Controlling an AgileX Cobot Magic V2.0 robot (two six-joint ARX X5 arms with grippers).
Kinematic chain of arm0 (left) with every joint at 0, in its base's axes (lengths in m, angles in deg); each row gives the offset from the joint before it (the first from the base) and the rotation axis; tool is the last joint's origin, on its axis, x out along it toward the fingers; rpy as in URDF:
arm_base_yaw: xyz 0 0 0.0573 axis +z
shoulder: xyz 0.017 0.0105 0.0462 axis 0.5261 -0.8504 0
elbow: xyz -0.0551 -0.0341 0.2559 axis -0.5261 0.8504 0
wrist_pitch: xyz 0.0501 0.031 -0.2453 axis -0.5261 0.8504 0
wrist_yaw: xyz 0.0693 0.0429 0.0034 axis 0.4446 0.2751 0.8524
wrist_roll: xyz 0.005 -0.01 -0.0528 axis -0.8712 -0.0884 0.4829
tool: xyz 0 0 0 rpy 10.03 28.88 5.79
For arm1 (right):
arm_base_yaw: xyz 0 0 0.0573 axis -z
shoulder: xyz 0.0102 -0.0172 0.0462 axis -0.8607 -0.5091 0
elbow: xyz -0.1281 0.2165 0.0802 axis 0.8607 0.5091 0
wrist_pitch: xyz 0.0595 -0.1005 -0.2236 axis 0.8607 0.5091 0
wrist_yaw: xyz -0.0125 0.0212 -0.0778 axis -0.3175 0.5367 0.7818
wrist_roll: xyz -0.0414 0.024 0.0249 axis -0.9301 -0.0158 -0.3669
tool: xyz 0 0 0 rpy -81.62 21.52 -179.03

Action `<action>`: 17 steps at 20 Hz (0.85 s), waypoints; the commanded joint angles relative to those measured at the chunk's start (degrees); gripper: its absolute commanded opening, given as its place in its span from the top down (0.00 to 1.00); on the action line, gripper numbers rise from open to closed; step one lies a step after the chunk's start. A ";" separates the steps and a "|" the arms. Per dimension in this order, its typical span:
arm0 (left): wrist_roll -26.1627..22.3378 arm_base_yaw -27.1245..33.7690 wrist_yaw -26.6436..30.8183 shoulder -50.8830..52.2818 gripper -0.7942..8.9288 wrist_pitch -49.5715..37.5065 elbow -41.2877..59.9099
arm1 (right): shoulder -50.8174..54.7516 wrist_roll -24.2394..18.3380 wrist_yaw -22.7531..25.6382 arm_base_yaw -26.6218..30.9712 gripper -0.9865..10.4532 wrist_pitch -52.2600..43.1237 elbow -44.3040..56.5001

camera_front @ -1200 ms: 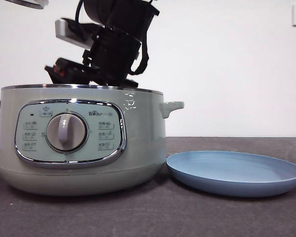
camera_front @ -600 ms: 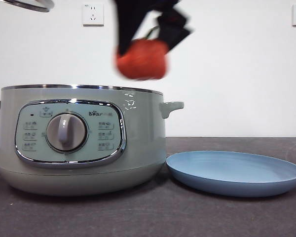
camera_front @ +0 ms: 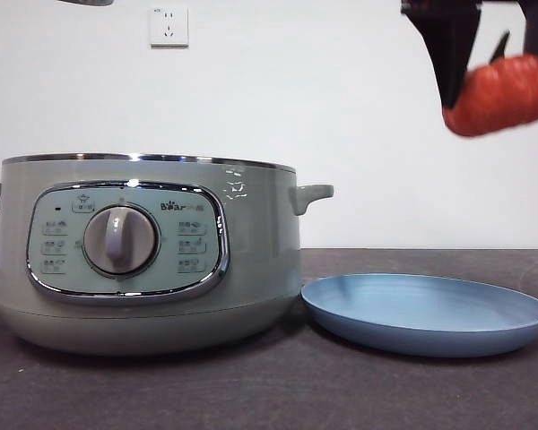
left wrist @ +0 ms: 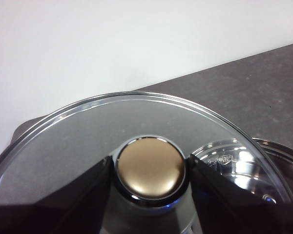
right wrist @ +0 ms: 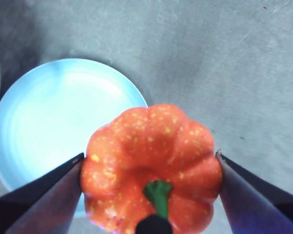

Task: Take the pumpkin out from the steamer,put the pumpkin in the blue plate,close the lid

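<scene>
So the steamer (camera_front: 148, 251) is the big thing here, sitting open on the dark table (camera_front: 269, 394) with its chrome rim bare and the dial facing front. It's down below and well off to the side of my right gripper (right wrist: 149, 165), and below my left one.

The lid (left wrist: 136, 141) is up in the air with me. My left gripper (left wrist: 150, 168) has both jaws pressed in on its knob (left wrist: 150, 168), one on each side, holding the lid above the steamer. In the front view only a sliver of the lid's rim (camera_front: 88, 2) peeks in at the top edge.

The blue plate (camera_front: 426, 313) lies flat on the table just beside the steamer, underneath my right gripper but not squarely under it.

The pumpkin (camera_front: 500, 95) is pinched between my right gripper's jaws (camera_front: 489, 63), high above the plate's far side, stem (right wrist: 157, 195) toward my wrist, touching nothing but me.
</scene>
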 commanded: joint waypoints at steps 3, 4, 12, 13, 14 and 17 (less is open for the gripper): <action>-0.42 -0.07 -0.48 0.66 0.93 -3.02 -1.14 | 2.78 -0.02 -6.23 0.00 0.92 -16.22 15.65; -0.35 -0.07 -1.44 0.66 0.93 -3.02 -1.14 | 2.56 -0.76 -9.20 0.33 0.92 -19.54 17.90; -0.04 -0.09 -2.71 0.66 0.93 -3.02 -1.14 | -7.04 -6.49 -16.50 1.05 0.91 -29.53 21.24; -0.04 -0.09 -2.71 0.66 0.93 -3.02 -1.14 | -8.55 -6.51 -16.48 1.05 0.91 -29.90 21.24; -0.04 -0.09 -2.71 0.66 0.93 -3.02 -1.14 | -9.86 -6.95 -16.48 1.05 0.91 -30.01 21.24; -0.04 -0.09 -2.71 0.66 0.93 -3.02 -1.14 | -12.41 -6.78 -16.48 1.03 0.82 -29.86 21.24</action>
